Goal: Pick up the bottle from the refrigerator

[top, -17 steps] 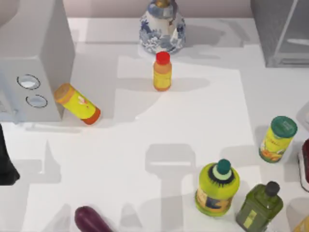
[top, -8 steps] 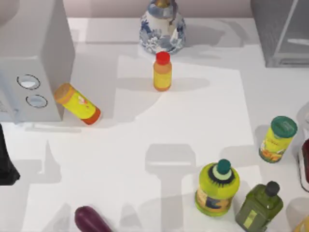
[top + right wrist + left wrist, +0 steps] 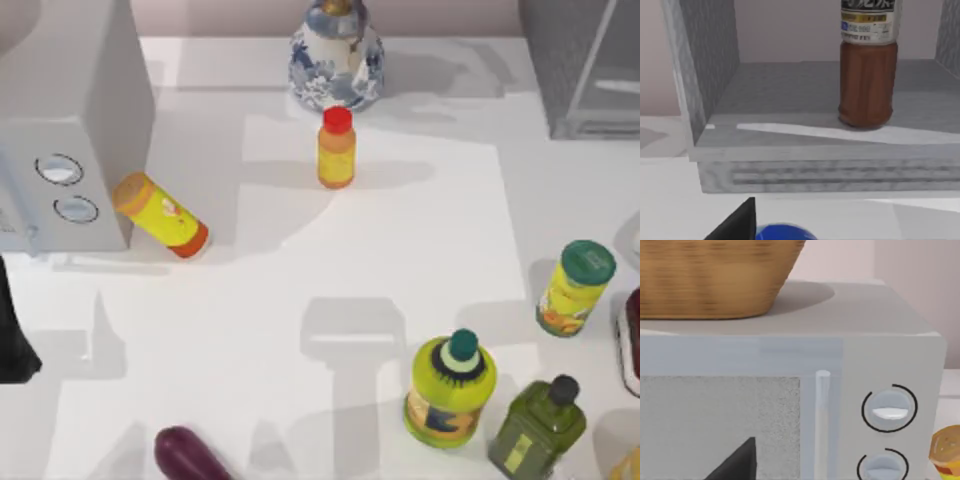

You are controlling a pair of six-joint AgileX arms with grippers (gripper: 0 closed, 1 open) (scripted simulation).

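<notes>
The bottle (image 3: 867,75) stands upright inside the open refrigerator (image 3: 805,170), toward one side of its grey floor. It has a brown body and a pale label; its cap is cut off by the frame. A dark part of my right gripper (image 3: 737,222) shows in front of and below the refrigerator's floor, well short of the bottle. In the top view the refrigerator (image 3: 575,75) sits at the table's back right corner. My left arm (image 3: 12,340) is parked at the left edge, its gripper (image 3: 735,462) facing the microwave.
A microwave (image 3: 70,130) carrying a wicker basket (image 3: 715,275) stands back left, with a yellow can (image 3: 160,215) lying beside it. An orange bottle with a red cap (image 3: 336,148), a blue-white vase (image 3: 336,55), a teal-capped bottle (image 3: 450,390), a green-lidded can (image 3: 575,287), an olive bottle (image 3: 538,428) and an eggplant (image 3: 188,455) dot the table.
</notes>
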